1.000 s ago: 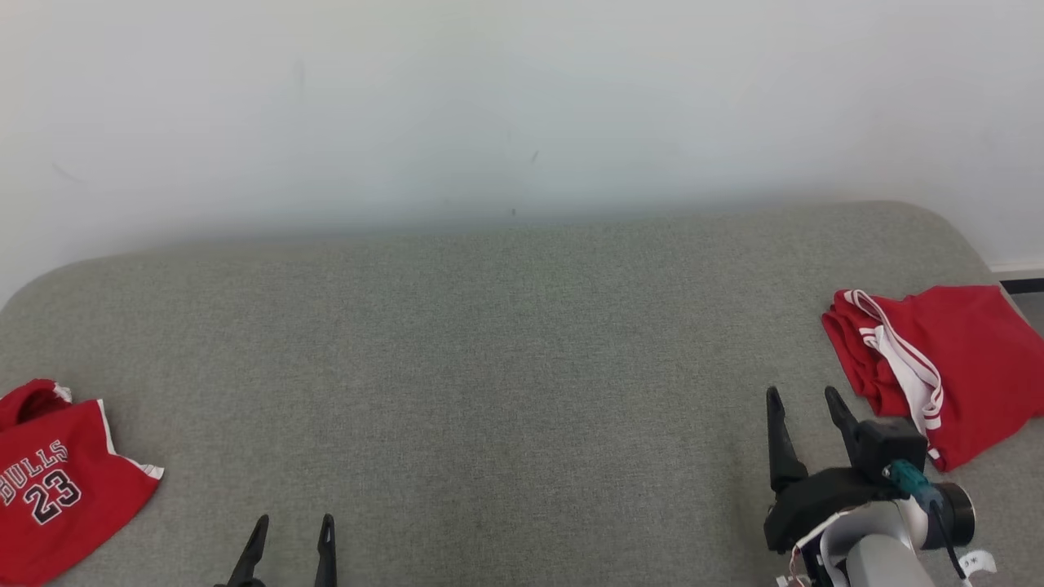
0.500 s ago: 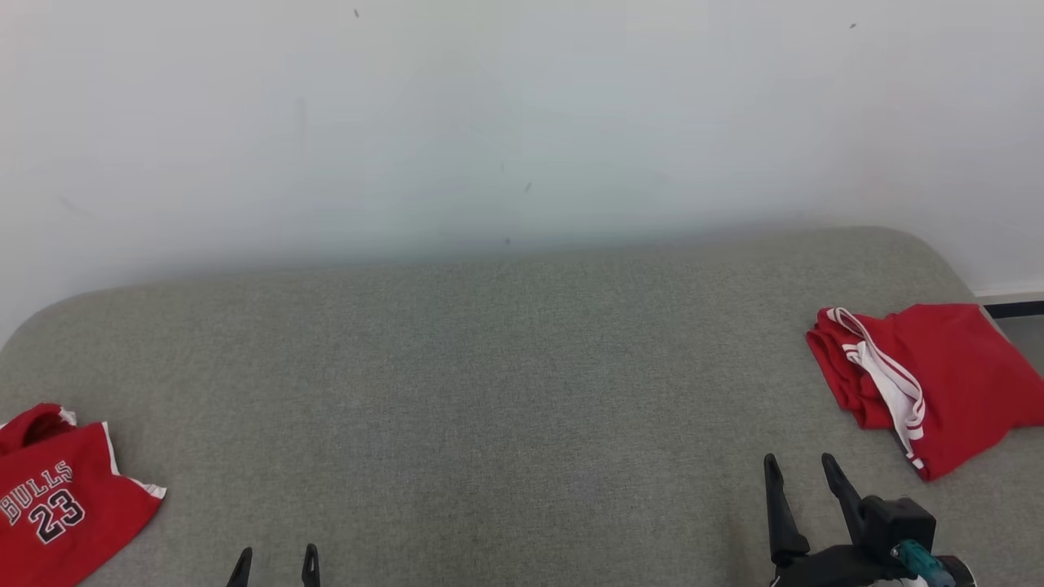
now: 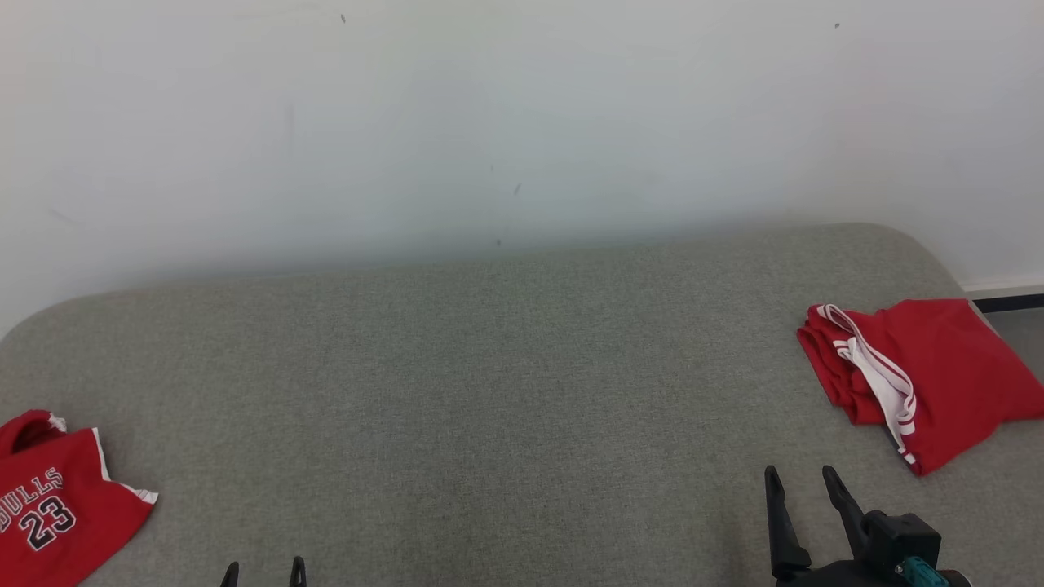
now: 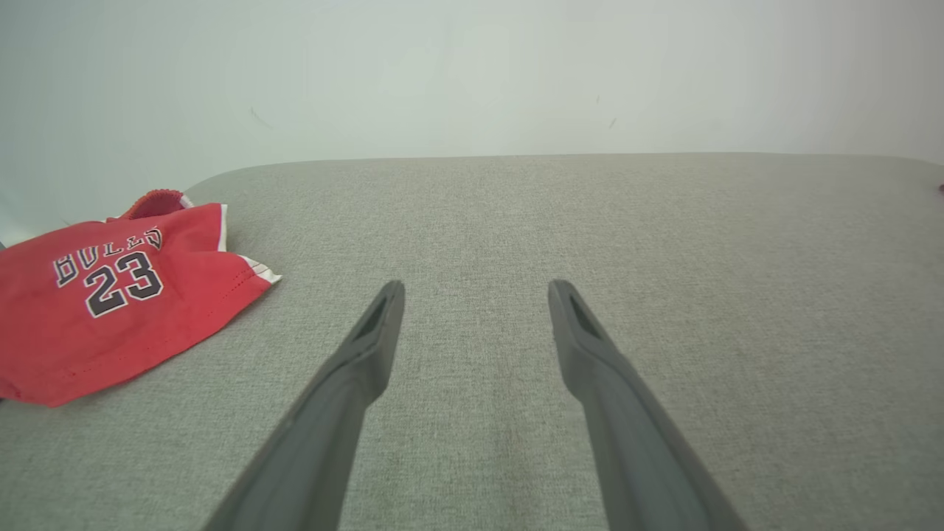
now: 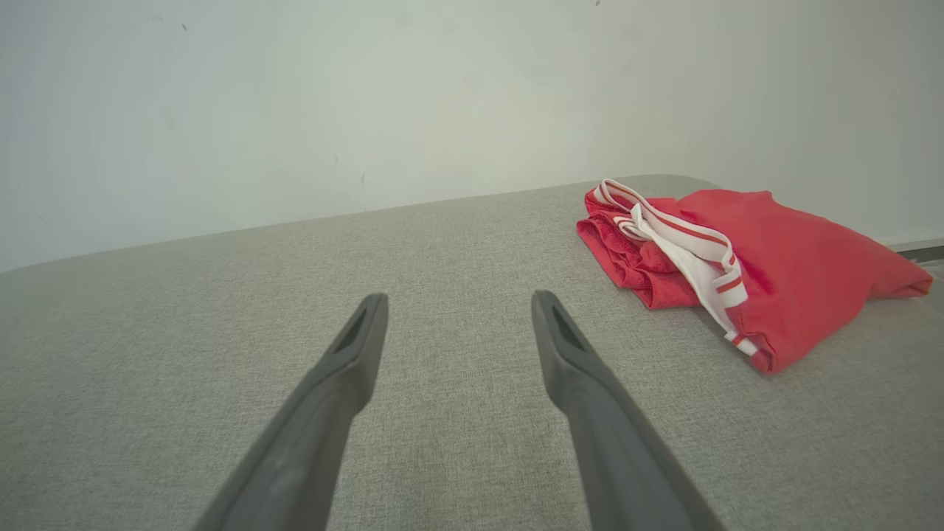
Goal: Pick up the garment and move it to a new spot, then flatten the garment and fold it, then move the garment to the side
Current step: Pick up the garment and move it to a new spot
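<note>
A red folded garment with white striped trim [image 3: 938,375] lies at the right end of the grey cushion [image 3: 489,391]; the right wrist view has it [image 5: 774,273] up and to the right of the fingers. A red jersey marked BULLS 23 [image 3: 57,505] lies crumpled at the left end, left of the fingers in the left wrist view [image 4: 110,295]. My right gripper [image 3: 799,473] is open and empty near the front edge, short of the folded garment. My left gripper [image 3: 264,567] is open and empty at the bottom edge, right of the jersey. Both grippers [image 4: 476,287] [image 5: 457,299] hover over bare fabric.
A plain white wall [image 3: 522,122] rises right behind the cushion. The cushion's corners are rounded, and a dark floor strip [image 3: 1007,303] shows past its right end. Wide bare fabric lies between the two red pieces.
The head camera has shifted, so the whole picture sits lower and a little left. Beyond that, both grippers have drawn back toward the near edge, the right one away from the folded garment.
</note>
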